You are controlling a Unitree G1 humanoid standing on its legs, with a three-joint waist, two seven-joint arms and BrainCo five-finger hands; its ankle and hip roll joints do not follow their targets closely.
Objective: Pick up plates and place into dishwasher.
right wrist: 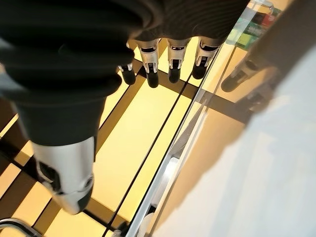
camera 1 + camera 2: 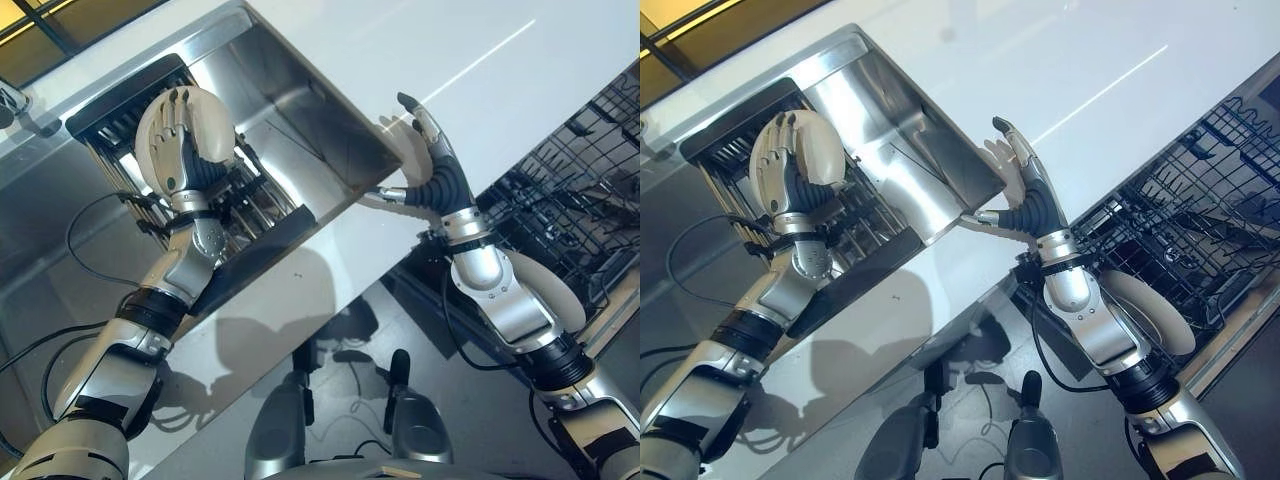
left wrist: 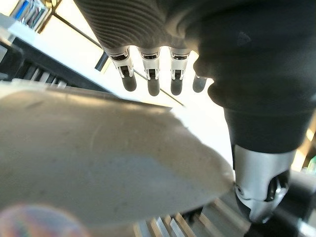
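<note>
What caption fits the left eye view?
Left hand open over a beige plate on the sink's rack; right hand open.

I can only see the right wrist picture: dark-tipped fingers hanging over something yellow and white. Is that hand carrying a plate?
Observer: No. The right hand is open and empty, raised over the white counter.
Operator: So where is a plate?
Observer: The left hand is open over a beige plate on the dish rack in the steel sink.
Operator: And the dishwasher?
Observer: Its black wire rack is pulled out beside the right arm. A second plate looks to stand in it, partly hidden by that arm.
</note>
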